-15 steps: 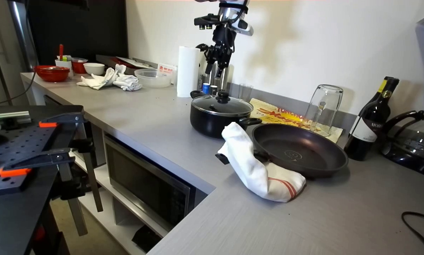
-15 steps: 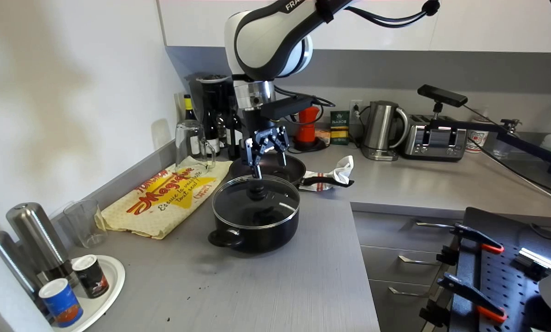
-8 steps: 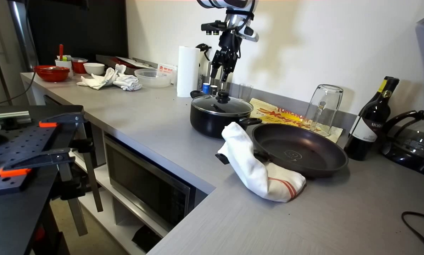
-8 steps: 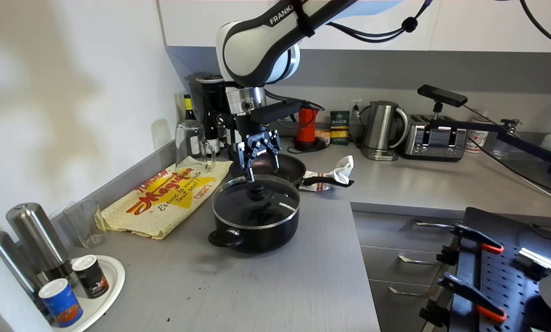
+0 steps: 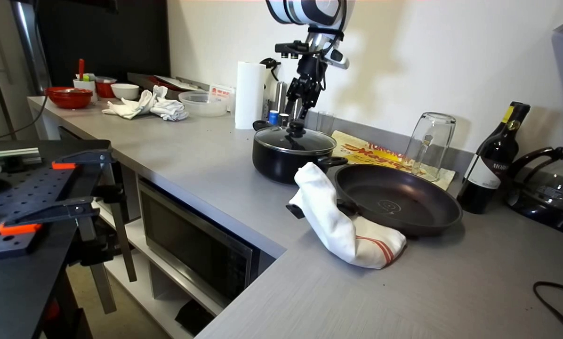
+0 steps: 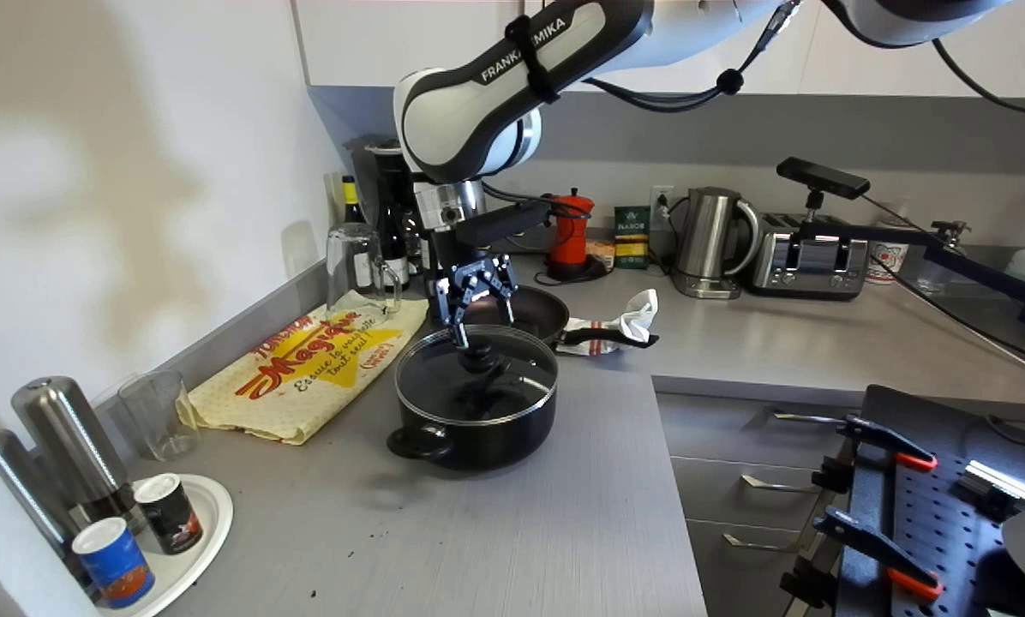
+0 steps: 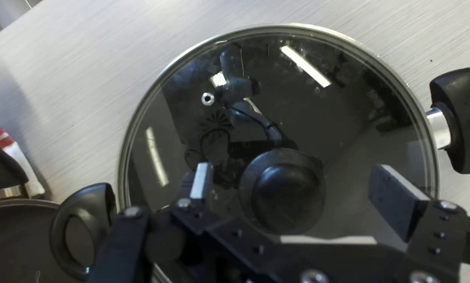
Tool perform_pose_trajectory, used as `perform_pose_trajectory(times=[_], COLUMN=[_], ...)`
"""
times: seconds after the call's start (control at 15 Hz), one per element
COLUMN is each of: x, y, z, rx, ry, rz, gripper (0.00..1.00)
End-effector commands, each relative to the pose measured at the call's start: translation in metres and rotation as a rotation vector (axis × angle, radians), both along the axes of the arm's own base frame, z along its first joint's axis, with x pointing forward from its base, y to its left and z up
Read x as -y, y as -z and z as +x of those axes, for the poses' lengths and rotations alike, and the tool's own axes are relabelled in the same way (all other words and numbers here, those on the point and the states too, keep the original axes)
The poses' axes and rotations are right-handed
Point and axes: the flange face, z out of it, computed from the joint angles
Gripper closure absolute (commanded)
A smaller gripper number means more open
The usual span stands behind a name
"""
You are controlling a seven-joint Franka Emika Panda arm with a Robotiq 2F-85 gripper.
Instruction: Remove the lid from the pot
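The jaws stand well apart, the black knob (image 7: 288, 196) of the glass lid (image 7: 349, 129) showing between them; a looped pot handle (image 7: 100, 208) partly hides a frying pan (image 7: 15, 241).

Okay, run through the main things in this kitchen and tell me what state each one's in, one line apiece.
pot: covered
lid: resting on the pot
gripper: open, jaws either side of the knob in the wrist view
frying pan: uncovered
striped cloth: crumpled beside the frying pan
yellow towel: lying flat
paper towel roll: upright
wine bottles: upright
drawers: shut
microwave: door shut
kettle: upright; whether it's on, can't tell
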Motion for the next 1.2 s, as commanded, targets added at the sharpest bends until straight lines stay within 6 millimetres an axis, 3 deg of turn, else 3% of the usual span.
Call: perform_pose_trajectory(times=[0.0, 0.47, 0.53, 0.67, 1.0, 1.13], x=[0.003, 0.003, 0.003, 0.003, 0.001, 0.001], y=[0.006, 0.016, 0.017, 0.019, 0.018, 0.018], z=[0.014, 0.022, 0.023, 0.025, 0.027, 0.027], rx=[-0.025, -0.050, -0.052, -0.055, -0.060, -0.063], ry=[0.000, 0.002, 0.001, 0.000, 0.001, 0.001], rz=[0.009, 0.009, 0.011, 0.011, 0.019, 0.021], gripper=[0.00, 0.00, 0.25, 0.33, 0.72, 0.75])
